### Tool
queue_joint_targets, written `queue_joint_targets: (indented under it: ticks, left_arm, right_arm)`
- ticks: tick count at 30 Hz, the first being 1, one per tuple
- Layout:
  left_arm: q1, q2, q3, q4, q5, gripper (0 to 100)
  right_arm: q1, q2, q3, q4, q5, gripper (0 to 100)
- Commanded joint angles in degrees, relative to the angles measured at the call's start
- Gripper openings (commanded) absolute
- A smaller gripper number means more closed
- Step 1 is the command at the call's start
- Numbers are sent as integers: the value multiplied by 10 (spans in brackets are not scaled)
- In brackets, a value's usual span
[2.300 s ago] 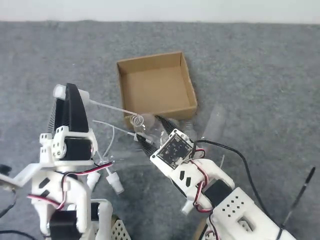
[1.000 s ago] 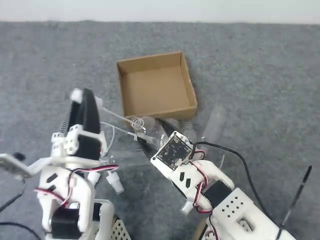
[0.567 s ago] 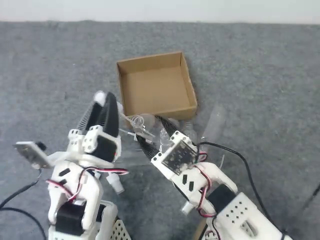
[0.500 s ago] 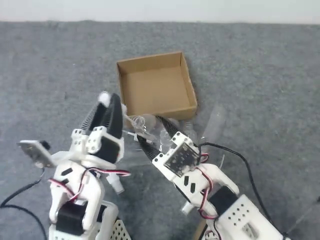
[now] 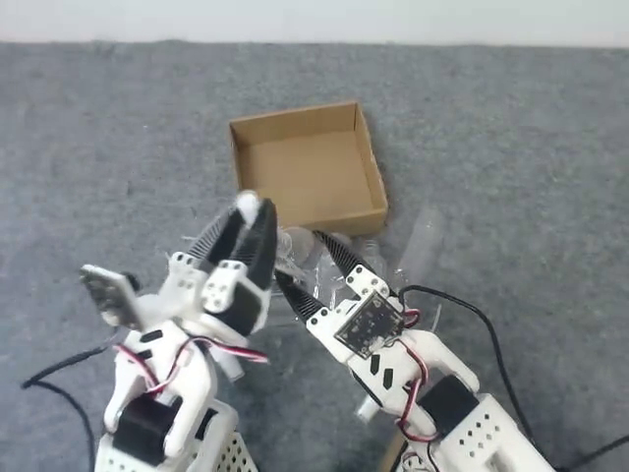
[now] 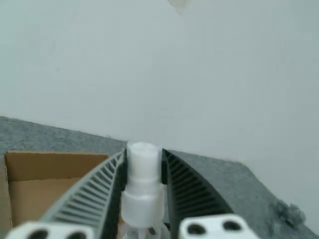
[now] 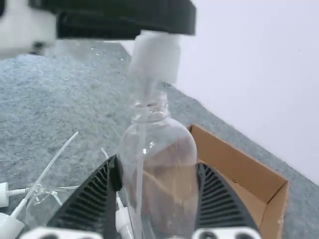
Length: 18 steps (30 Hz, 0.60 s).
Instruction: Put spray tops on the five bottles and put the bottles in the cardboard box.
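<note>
Being clamped in the right tool [image 7: 155, 165], the bottle [image 7: 157, 144] is steadied so the spray top [image 6: 143, 179], pinched by the left tool [image 6: 143, 152], can be pushed on.

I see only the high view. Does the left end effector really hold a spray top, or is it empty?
Observer: In the left wrist view, the left end effector is closed on a white spray top.
Operator: Is the bottle held upright?
Observer: Yes. In the right wrist view, the right end effector grips the clear bottle upright.
Operator: Is the top seated already?
Observer: Not yet. Its tube is inside the bottle, but the white top sits just above the bottle's mouth.
</note>
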Motion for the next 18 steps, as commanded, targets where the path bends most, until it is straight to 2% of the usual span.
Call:
queue_joint_targets:
  ticks: [1, 8, 18]
  left_arm:
    - [36, -11, -2, 21, -41, 13]
    - [36, -11, 12, 22, -58, 18]
    - [32, -11, 12, 35, -71, 96]
  right_arm:
    - [0, -22, -11, 3, 3, 6]
    - [-1, -27, -15, 26, -1, 6]
    - [0, -27, -17, 29, -67, 6]
